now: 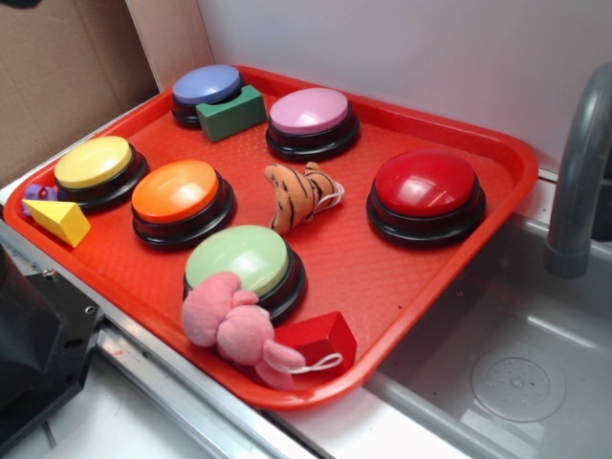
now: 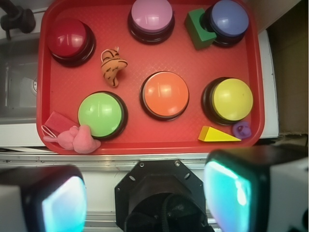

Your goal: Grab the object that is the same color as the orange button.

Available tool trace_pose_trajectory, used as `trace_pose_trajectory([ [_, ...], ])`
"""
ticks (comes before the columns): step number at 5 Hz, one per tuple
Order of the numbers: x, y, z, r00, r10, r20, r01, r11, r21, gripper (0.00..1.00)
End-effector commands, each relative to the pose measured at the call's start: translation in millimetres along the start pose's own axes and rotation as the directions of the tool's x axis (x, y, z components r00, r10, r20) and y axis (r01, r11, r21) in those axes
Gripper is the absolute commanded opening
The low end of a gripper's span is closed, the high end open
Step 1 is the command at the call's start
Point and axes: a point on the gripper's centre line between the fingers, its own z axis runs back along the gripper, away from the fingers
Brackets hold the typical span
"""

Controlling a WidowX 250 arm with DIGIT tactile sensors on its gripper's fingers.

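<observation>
**A:** Orange is the colour to match, so it's the little striped tiger [image 2: 113, 65] we're after, same shade as the orange button [image 2: 164, 94]. In the wrist view the tiger sits in the upper left part of the frame, on the red tray [image 2: 145, 137], between the red button [image 2: 70, 39] and the orange one, touching neither as far as I can see.

**B:** Where's the gripper [image 2: 145, 193] in all that?

**A:** Bottom edge of the wrist frame, hanging off the near side of the tray. The two fingers [image 2: 229, 186] stand wide apart with nothing between them, so it's released and empty. The tiger lies up and a bit left of it.

**B:** So the green button [image 2: 101, 114] is kind of in the way?

**A:** Roughly on that line, yeah. I'd guess it has to travel over the green one. The tiger's long axis runs mostly top to bottom in that frame, tilted slightly, so closing across its narrow side looks easiest.

**B:** And the pink plush [image 1: 232, 325]?

**A:** Lower left corner, well apart from the tiger. Not our thing.
</observation>
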Motion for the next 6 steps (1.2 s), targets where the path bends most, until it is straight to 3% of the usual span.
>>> trace_pose_trajectory([
  [1, 0.0, 0.0, 0.0, 1.0, 0.0, 0.0, 0.0, 1.0, 0.0, 1.0],
  [3, 25.9, -12.6, -28.0, 0.961, -0.265, 0.076, 0.262, 0.964, 0.049, 1.0],
  [4, 53.5, -25.3, -64.3, 0.927, -0.356, 0.117, 0.352, 0.934, 0.058, 1.0],
  [6, 88.3, -33.7, -112.1, 0.915, -0.376, 0.148, 0.363, 0.925, 0.111, 1.0],
])
